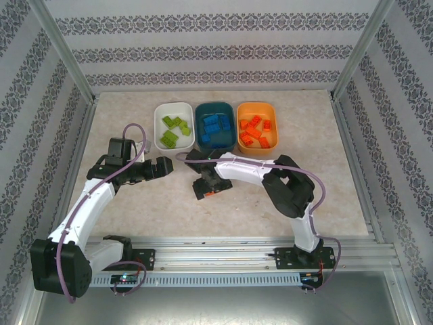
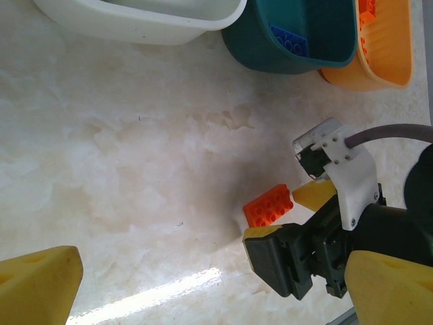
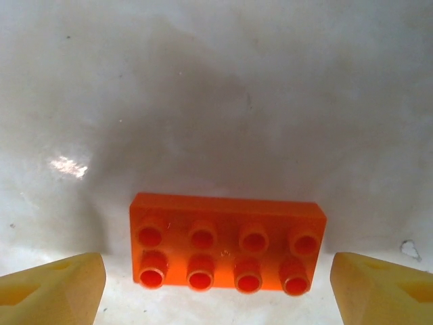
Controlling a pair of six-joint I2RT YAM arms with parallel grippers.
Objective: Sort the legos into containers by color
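One orange lego lies flat on the table, studs up, between the yellow fingertips of my right gripper. The jaws stand open, with a gap on each side of the brick. From above, the right gripper points down at mid-table below the containers. The left wrist view has this lego between the right gripper's fingers. My left gripper hovers open and empty to its left. The white bowl holds green legos, the teal bowl blue ones, and the orange bowl orange ones.
The three bowls stand side by side at the back of the marble-patterned table. Patterned walls and a metal frame enclose the table on three sides. A rail with the arm bases runs along the near edge.
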